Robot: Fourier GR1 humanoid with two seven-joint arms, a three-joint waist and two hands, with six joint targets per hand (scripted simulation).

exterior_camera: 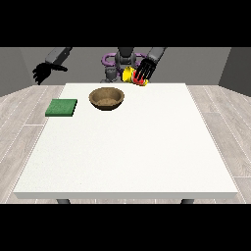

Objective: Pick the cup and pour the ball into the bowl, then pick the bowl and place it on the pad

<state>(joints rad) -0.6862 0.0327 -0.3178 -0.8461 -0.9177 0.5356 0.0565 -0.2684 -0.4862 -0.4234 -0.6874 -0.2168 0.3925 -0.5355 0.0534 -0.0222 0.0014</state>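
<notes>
Got the yellow-and-red cup (133, 76) tipped sideways, fingers of the hand at the view's right (144, 71) curled round it. Hanging off past the table (127, 147) edge, hand at the view's left (42, 73), fingers drooping loose. Bowl (106, 97) beside the green pad (62, 107).

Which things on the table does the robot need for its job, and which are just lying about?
Needed for the job:
- yellow and red cup, held in the hand at the view's right
- brown bowl
- green pad
- ball: cannot be seen

Just lying about:
- nothing; only the white table bears them, and the hand at the view's left holds nothing
</notes>
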